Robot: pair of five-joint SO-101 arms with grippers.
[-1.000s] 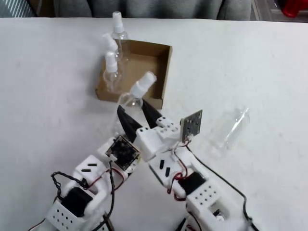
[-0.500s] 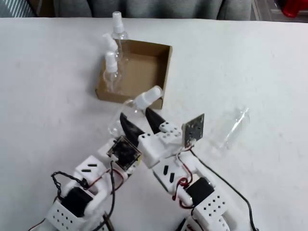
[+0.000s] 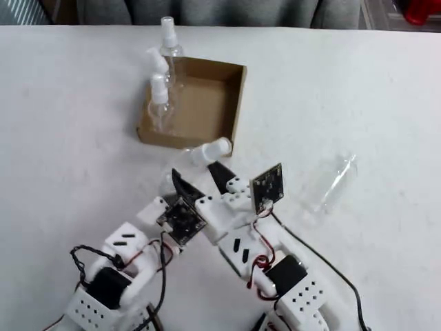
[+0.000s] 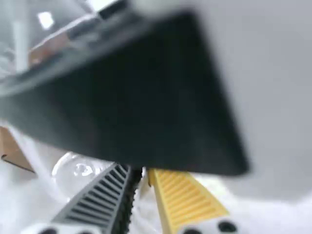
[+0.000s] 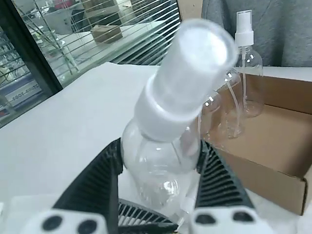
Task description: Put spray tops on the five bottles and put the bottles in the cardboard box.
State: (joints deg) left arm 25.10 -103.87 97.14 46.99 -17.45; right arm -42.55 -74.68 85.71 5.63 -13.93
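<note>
1. Right wrist view: the right gripper (image 5: 158,151) is clenched on the round body of a clear plastic bottle (image 5: 161,170). It grips low, likely so that the white spray top (image 5: 190,73) screwed on the neck stays free of the jaws.
2. The bottle leans toward the brown cardboard box (image 5: 273,161), just in front of the near wall and not yet over it. I judge it is ready to be lifted in.
3. The left gripper (image 4: 140,171) sits close under the bottle's base. Its black ribbed finger and yellow finger are drawn together at the tips, with nothing visible between them. It seems to have finished steadying the bottle.
4. From above, two capped clear bottles (image 3: 160,93) stand along one side of the box, probably to leave the rest of the floor open for more.
5. A third capped bottle (image 3: 167,34) stands at the far corner. I cannot tell whether it is inside the box or just behind it.
6. A bare clear bottle (image 3: 334,181) lies on its side on the white table (image 3: 358,83), well apart from the box. I see no top on it, so it probably waits its turn.
</note>
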